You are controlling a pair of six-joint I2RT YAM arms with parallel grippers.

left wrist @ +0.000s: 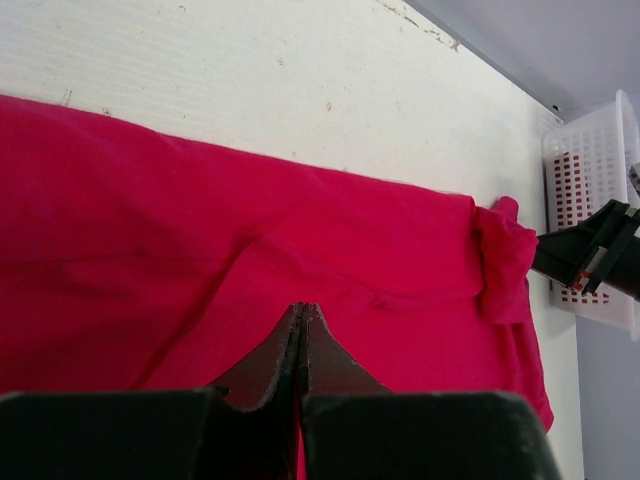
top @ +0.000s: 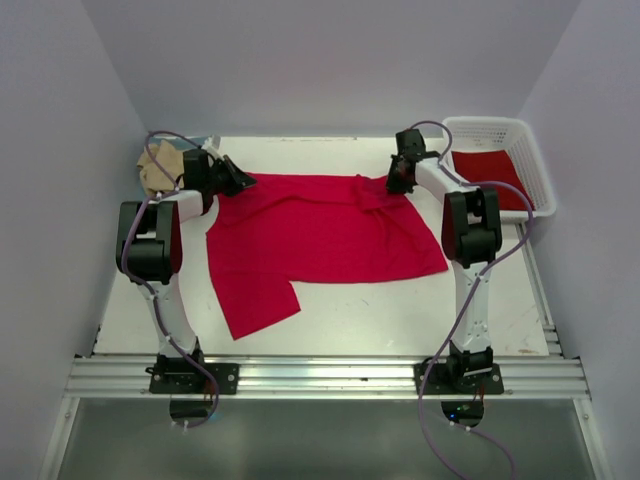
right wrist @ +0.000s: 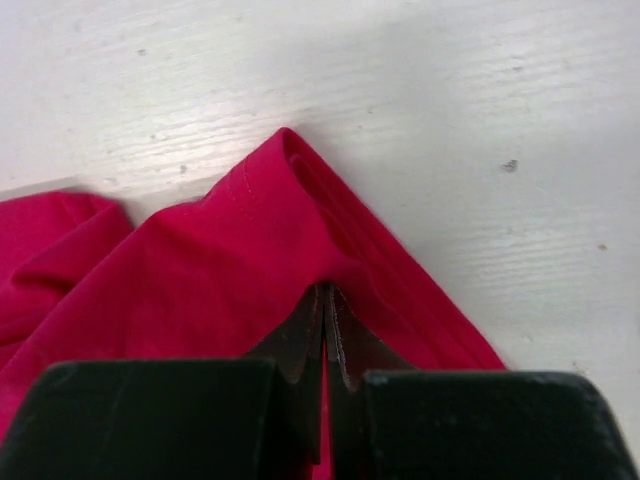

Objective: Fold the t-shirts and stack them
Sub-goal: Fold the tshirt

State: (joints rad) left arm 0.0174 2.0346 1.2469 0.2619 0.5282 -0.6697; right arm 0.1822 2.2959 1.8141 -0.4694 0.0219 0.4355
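Observation:
A bright red t-shirt [top: 320, 235] lies spread across the middle of the white table, one sleeve trailing toward the near left. My left gripper [top: 240, 181] is shut and empty above the shirt's far left corner; in the left wrist view [left wrist: 302, 310] the jaws hover over red cloth [left wrist: 200, 260]. My right gripper [top: 393, 183] is shut on the far right corner, where the cloth bunches; the right wrist view [right wrist: 325, 292] shows the jaws closed on a peaked fold [right wrist: 250, 250]. A tan shirt [top: 160, 165] lies folded at the far left. Another red shirt [top: 492, 180] lies in the basket.
A white lattice basket [top: 520, 135] stands at the far right corner and also shows in the left wrist view [left wrist: 590, 170]. Grey walls enclose the table on three sides. An aluminium rail [top: 320, 375] runs along the near edge by the arm bases.

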